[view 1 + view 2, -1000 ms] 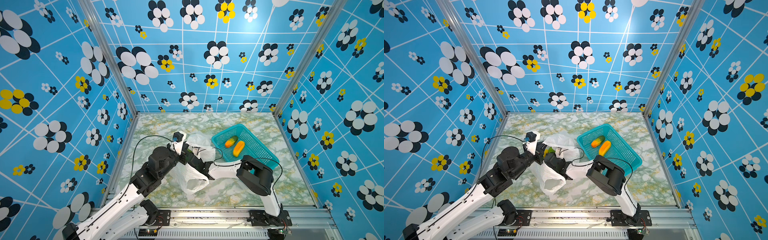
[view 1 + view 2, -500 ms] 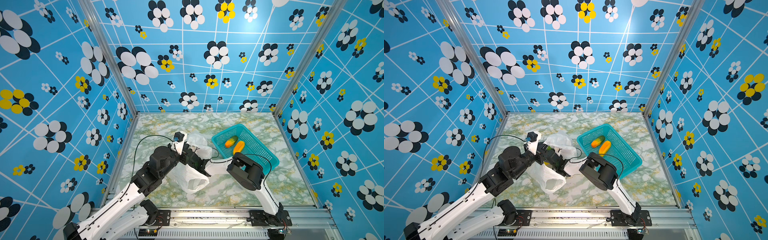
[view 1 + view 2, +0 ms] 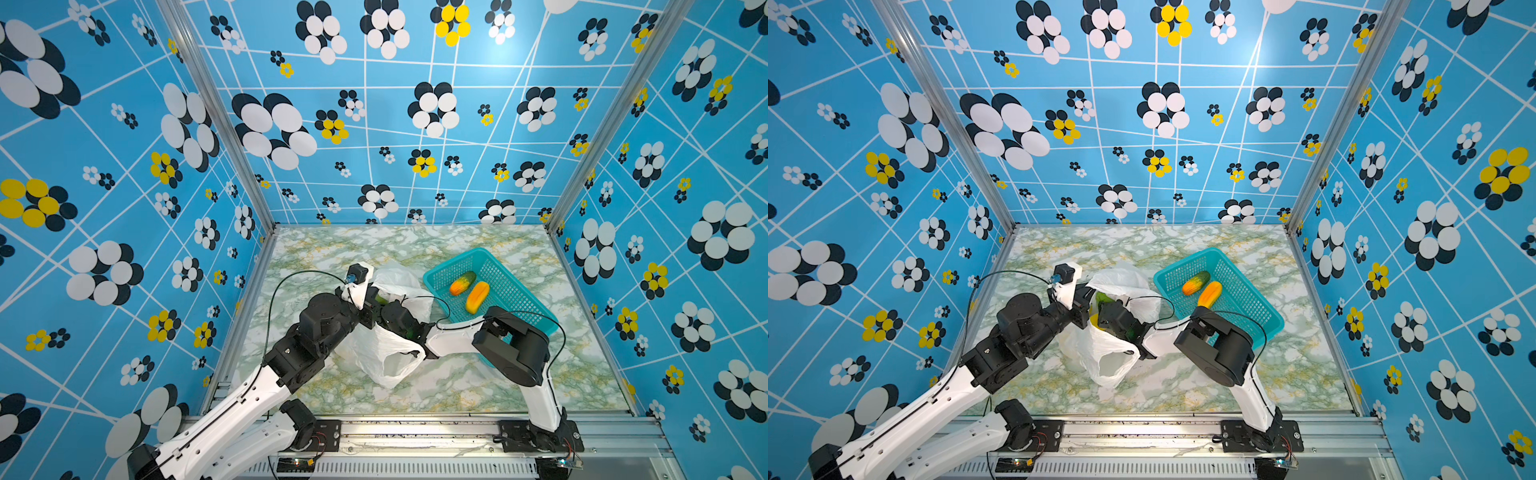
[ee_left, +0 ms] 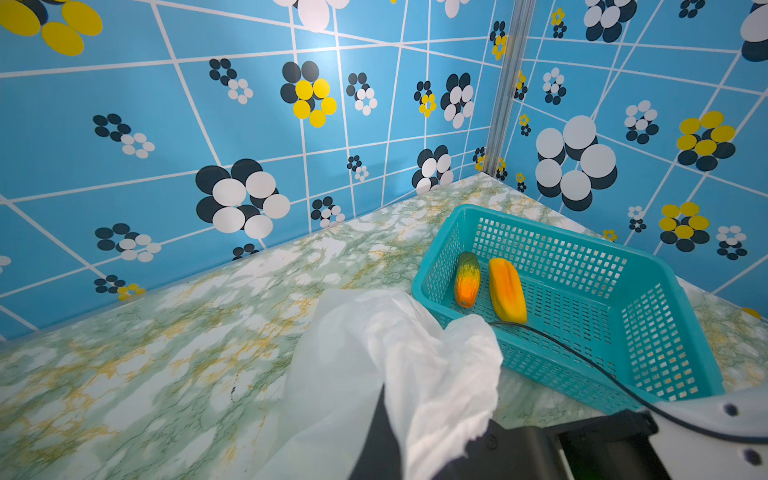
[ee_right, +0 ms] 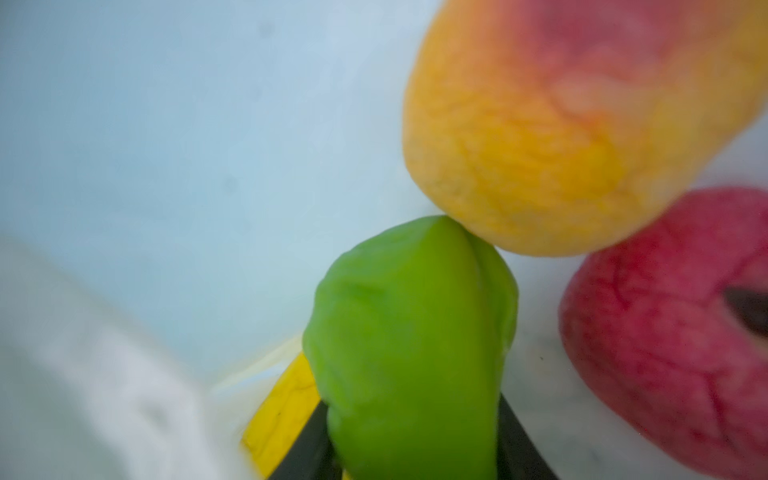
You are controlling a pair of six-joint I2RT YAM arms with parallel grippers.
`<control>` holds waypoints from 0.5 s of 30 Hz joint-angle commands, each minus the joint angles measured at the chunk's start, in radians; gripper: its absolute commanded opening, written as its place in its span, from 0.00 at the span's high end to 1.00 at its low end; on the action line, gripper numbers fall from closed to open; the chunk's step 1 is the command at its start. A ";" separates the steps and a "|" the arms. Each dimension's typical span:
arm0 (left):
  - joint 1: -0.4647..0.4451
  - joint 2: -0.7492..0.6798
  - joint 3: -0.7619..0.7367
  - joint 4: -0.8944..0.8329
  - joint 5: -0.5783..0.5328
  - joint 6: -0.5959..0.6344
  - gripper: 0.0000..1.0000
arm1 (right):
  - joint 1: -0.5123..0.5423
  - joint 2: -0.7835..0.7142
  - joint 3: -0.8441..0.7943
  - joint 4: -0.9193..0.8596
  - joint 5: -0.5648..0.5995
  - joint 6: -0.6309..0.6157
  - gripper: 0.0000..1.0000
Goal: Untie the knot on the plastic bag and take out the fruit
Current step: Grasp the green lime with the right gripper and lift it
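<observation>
The white plastic bag [image 3: 386,357] lies crumpled mid-table, its mouth lifted. My left gripper [image 3: 368,305] is shut on the bag's upper edge; in the left wrist view the film [image 4: 415,365] drapes over the closed fingers [image 4: 378,432]. My right gripper [image 3: 1106,309] reaches into the bag's mouth. In the right wrist view it [image 5: 415,449] is shut on a green fruit [image 5: 411,345] that fills the gap between both fingers. Inside the bag an orange-yellow fruit [image 5: 540,145], a red fruit [image 5: 665,332] and a yellow fruit [image 5: 282,411] lie close by. The knot is out of view.
A teal mesh basket [image 3: 449,266] stands right of the bag and holds an orange-green fruit [image 3: 462,283] and a yellow-orange fruit [image 3: 477,297]. The right arm's elbow [image 3: 511,349] hangs over the basket's near corner. Patterned blue walls enclose the marble table on three sides.
The right arm has turned its gripper a little in the bag, and its jaws have closed from wide open onto the green fruit. The left gripper keeps holding the bag.
</observation>
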 commanded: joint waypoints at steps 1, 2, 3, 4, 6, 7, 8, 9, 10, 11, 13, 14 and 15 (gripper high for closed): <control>-0.006 0.010 -0.013 0.035 -0.026 0.006 1.00 | 0.021 -0.108 -0.041 0.084 0.044 -0.142 0.82; -0.006 0.012 -0.014 0.035 -0.030 0.006 1.00 | 0.034 -0.132 -0.051 0.086 0.064 -0.181 0.83; -0.005 0.011 -0.012 0.033 -0.032 0.006 1.00 | 0.046 -0.149 -0.058 0.086 0.086 -0.212 0.84; -0.005 0.011 -0.011 0.034 -0.035 0.005 1.00 | 0.061 -0.173 -0.070 0.086 0.113 -0.245 0.85; -0.005 0.008 -0.014 0.034 -0.035 0.005 1.00 | 0.085 -0.215 -0.099 0.105 0.145 -0.296 0.86; -0.005 0.006 -0.014 0.036 -0.037 0.005 1.00 | 0.095 -0.238 -0.120 0.123 0.155 -0.319 0.86; -0.005 0.006 -0.014 0.039 -0.039 0.005 1.00 | 0.102 -0.260 -0.141 0.139 0.165 -0.339 0.87; -0.003 0.008 -0.014 0.039 -0.042 0.004 1.00 | 0.108 -0.280 -0.159 0.151 0.169 -0.356 0.87; -0.003 0.009 -0.013 0.039 -0.044 0.006 1.00 | 0.112 -0.301 -0.178 0.163 0.171 -0.374 0.87; -0.003 0.010 -0.014 0.039 -0.045 0.006 1.00 | 0.118 -0.323 -0.198 0.176 0.170 -0.391 0.88; -0.003 0.010 -0.015 0.041 -0.050 0.006 1.00 | 0.130 -0.356 -0.236 0.224 0.155 -0.438 0.88; -0.003 0.010 -0.012 0.037 -0.057 0.005 1.00 | 0.134 -0.369 -0.263 0.260 0.129 -0.469 0.88; -0.002 0.010 -0.009 0.033 -0.064 0.003 1.00 | 0.138 -0.381 -0.284 0.296 0.099 -0.494 0.88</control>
